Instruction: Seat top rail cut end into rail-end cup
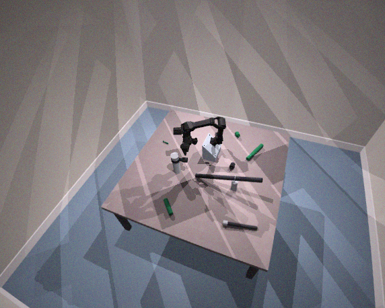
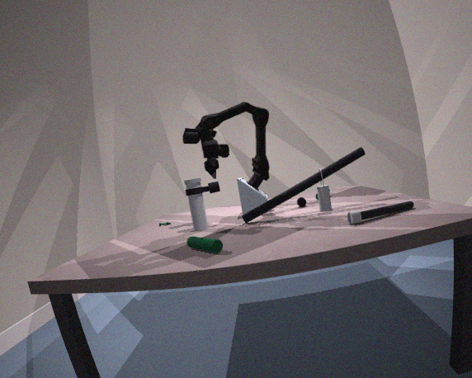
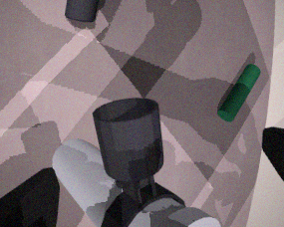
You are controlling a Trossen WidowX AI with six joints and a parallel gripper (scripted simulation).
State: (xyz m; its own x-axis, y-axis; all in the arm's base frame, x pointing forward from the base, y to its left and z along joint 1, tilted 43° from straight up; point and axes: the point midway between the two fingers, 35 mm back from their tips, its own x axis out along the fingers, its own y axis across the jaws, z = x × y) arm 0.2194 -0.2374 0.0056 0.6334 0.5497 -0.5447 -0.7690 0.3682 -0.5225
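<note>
Rail [image 1: 229, 177] [image 2: 304, 185] [image 3: 81, 9]: dark, tilted, through the loop [image 1: 235, 181] on the small post [image 1: 234, 185] [image 2: 324, 198]. Its low end is down by the table top, well apart from the cup [image 1: 184, 159] [image 2: 214, 186] [image 3: 129, 141]; not seated. Cup hangs off the band [image 2: 195, 191], high on the big post [image 1: 176, 167] [image 2: 197, 214] [image 3: 82, 169], just under the pale cap [image 1: 174, 155] [image 2: 192, 181].

Gripper [image 1: 186, 149] [image 2: 213, 171] [image 3: 163, 159]: fingers spread wide, nothing between them, above the cup and apart from the rail.

Surface: pinkish table [image 1: 189, 208] [image 2: 294, 231] [image 3: 20, 85], dark legs [image 1: 122, 222] [image 2: 464, 305], streaked with pale light and overlapping shadows (a busy pattern, hard on the eye). Green rod [image 1: 168, 206] [image 2: 205, 244] lies on the big post's side. Another green rod [image 1: 255, 152] lies across the table. White-tipped dark rod [image 1: 239, 225] [image 2: 380, 212] lies beyond the small post from the arm [image 1: 202, 124] [image 2: 232, 113].

Room: blue floor [image 1: 189, 269] [image 2: 314, 330], also banded with light; beige walls [image 1: 88, 50] [image 2: 314, 62], slanting pale streaks; white skirting [image 1: 324, 141] along their foot.
</note>
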